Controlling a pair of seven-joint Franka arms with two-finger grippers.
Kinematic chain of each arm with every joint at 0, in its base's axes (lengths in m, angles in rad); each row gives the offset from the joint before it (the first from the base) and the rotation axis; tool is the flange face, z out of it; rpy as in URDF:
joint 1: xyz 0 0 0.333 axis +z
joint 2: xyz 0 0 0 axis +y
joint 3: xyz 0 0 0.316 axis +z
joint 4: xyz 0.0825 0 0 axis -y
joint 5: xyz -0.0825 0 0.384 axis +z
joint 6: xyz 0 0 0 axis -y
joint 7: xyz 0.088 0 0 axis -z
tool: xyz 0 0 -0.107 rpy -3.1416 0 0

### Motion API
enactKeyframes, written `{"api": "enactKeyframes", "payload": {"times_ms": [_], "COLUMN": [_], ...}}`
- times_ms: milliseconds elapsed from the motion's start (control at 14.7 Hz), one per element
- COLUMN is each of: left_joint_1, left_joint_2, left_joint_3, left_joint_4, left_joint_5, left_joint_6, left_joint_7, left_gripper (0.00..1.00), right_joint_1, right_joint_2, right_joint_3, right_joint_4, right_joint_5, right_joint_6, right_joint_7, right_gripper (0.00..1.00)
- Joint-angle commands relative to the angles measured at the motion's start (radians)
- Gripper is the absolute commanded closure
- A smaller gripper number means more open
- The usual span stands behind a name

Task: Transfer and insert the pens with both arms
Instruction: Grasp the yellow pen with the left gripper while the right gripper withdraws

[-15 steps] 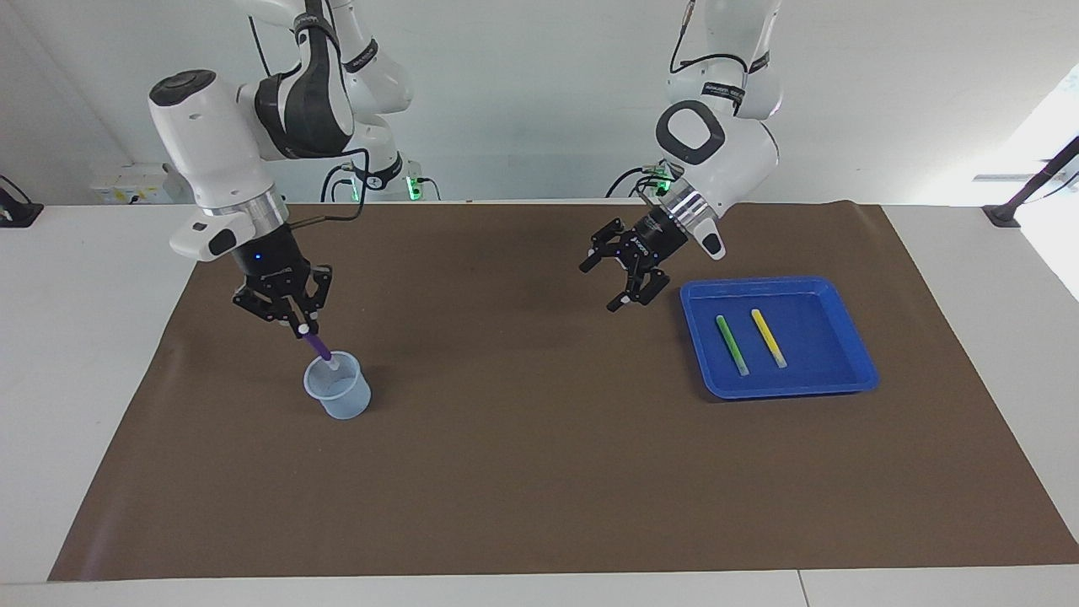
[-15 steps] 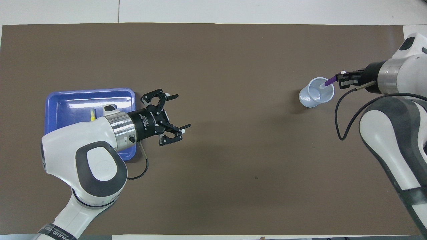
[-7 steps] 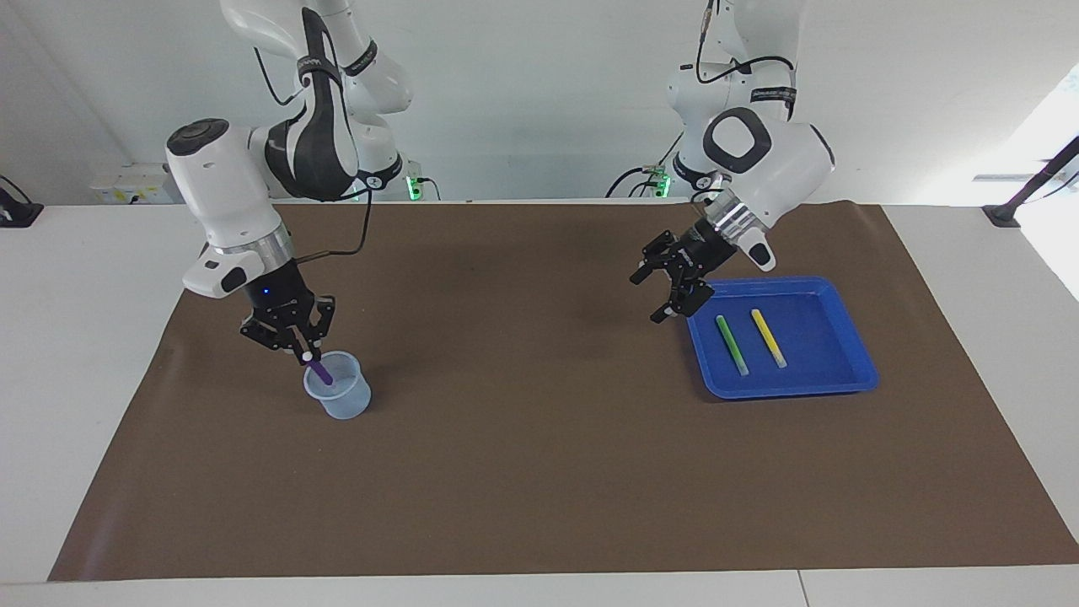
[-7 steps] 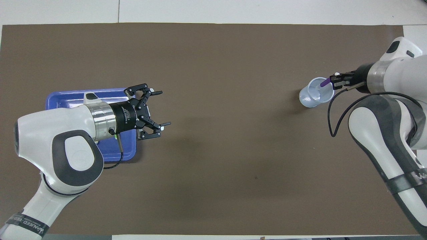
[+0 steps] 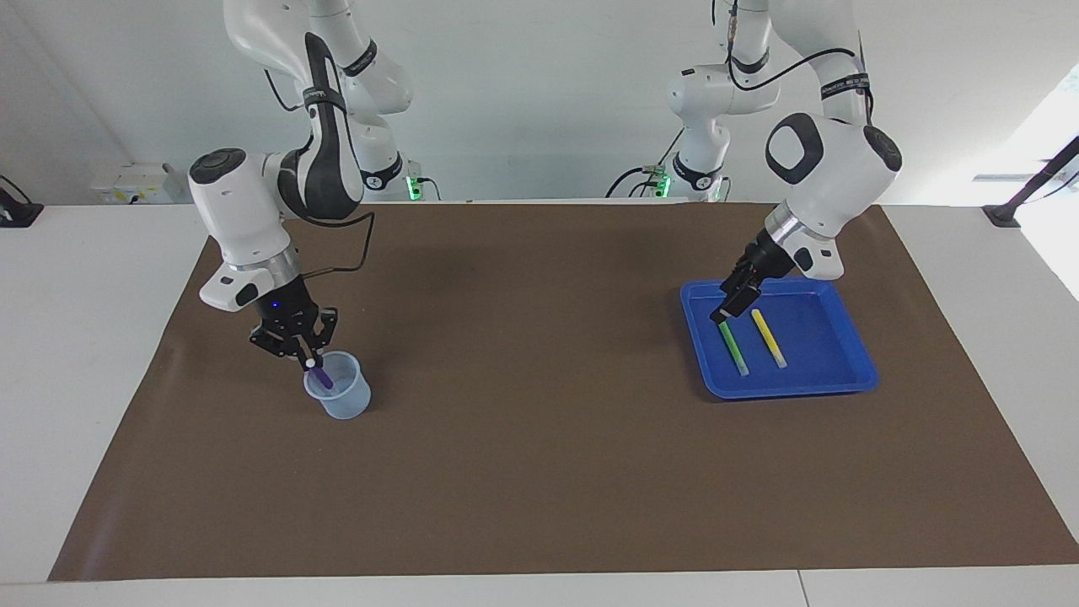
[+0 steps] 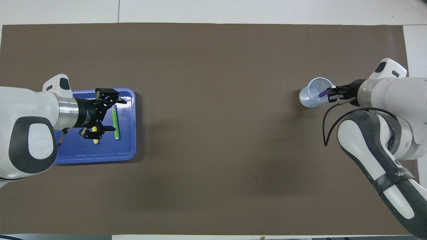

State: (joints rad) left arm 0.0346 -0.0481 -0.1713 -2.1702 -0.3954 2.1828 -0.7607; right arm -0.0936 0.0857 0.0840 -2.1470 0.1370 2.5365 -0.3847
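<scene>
Readable text: almost none; there are no legible numbers or signs in either view.
Black band on the right arm, overhead view: pale lettering that seems to start with "W"; the rest cannot be made out.
Black body of the left gripper, overhead view: a few lines of small white print, too small to read.
Dark bands on the upper links of the left arm and the right arm, facing view: white print, not legible.
Blue tray, clear cup and brown mat: no lettering to be seen.
</scene>
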Motion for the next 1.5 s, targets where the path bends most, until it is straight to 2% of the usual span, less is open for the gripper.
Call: {"api": "enactKeyframes", "payload": {"times_ms": [0,136,205,341,478,751,955,1228,1433], "left_joint_1": [0.016,0.014,0.014,0.025,0.080,0.114,0.113,0.114,0.113], "left_joint_2": [0.043,0.063,0.089,0.109,0.132,0.188,0.214,0.229,0.243], "left_joint_3": [-0.007,-0.008,-0.007,-0.005,-0.005,-0.005,-0.005,-0.005,-0.005], "left_joint_4": [0.044,0.067,0.082,0.086,0.086,0.067,0.047,0.004,0.004], "left_joint_5": [0.204,0.306,0.334,0.352,0.352,0.352,0.352,0.352,0.386], "left_joint_6": [-0.035,-0.047,-0.067,-0.052,-0.006,0.041,0.064,0.109,0.109], "left_joint_7": [0.084,0.087,0.119,0.274,0.474,0.714,0.759,0.808,0.808], "left_gripper": [0.00,0.00,0.00,0.00,0.00,0.00,0.00,0.05,0.13], "right_joint_1": [-0.017,-0.017,-0.017,-0.015,-0.015,-0.008,-0.002,0.044,0.058], "right_joint_2": [-0.003,0.002,0.006,0.014,0.009,0.002,0.011,0.019,0.016], "right_joint_3": [0.013,0.013,0.013,0.013,0.013,0.007,0.013,0.013,0.014], "right_joint_4": [-0.014,-0.001,0.010,0.039,0.055,0.206,0.341,0.519,0.562], "right_joint_5": [-0.011,-0.007,-0.002,-0.002,-0.002,-0.034,-0.187,-0.204,-0.204], "right_joint_6": [0.021,0.019,0.019,0.004,-0.013,-0.250,-0.442,-0.720,-0.804], "right_joint_7": [-0.010,-0.003,0.010,0.041,0.069,0.222,0.386,0.489,0.523], "right_gripper": [0.36,0.06,0.00,0.00,0.00,0.00,0.00,0.00,0.00]}}
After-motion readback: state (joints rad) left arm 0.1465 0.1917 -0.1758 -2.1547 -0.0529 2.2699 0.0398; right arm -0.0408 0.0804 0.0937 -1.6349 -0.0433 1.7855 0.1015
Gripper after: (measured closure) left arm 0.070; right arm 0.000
